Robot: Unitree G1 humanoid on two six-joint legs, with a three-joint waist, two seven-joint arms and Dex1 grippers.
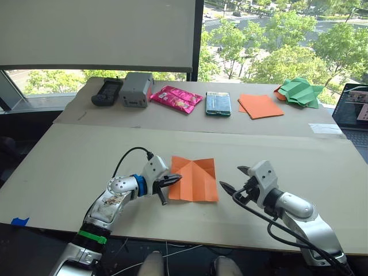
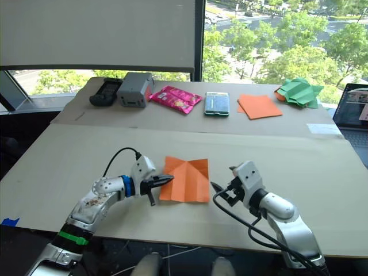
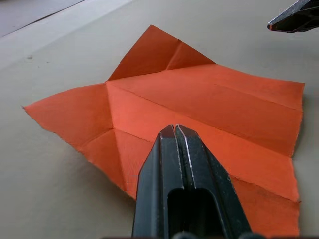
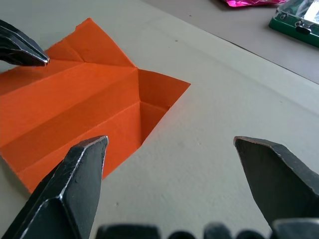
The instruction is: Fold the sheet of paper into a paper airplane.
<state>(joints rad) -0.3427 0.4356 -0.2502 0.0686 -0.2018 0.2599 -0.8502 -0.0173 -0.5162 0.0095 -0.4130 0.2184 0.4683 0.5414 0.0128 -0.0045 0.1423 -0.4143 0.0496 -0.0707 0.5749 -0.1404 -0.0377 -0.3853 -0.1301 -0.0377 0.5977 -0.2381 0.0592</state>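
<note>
The sheet of paper [image 1: 194, 179] is bright orange and lies nearly flat on the near table, with lengthwise creases and two triangular flaps at its far edge. No paper airplane is in view. My left gripper [image 1: 176, 180] is shut, and its joined fingertips [image 3: 175, 130] sit over the sheet's left part. Whether they touch it I cannot tell. My right gripper [image 1: 234, 177] is open just right of the sheet, near its right edge, with nothing between its fingers [image 4: 82, 169]. The right wrist view shows the sheet [image 4: 89, 99] with the left gripper's tip [image 4: 27, 51] over it.
Along the far table strip lie a black device [image 1: 107, 92], a grey box [image 1: 135, 89], a pink packet [image 1: 176, 98], a green case [image 1: 218, 103], a flat orange stack [image 1: 260, 106] and green paper shapes [image 1: 299, 92]. A laptop [image 1: 353, 109] stands at far right.
</note>
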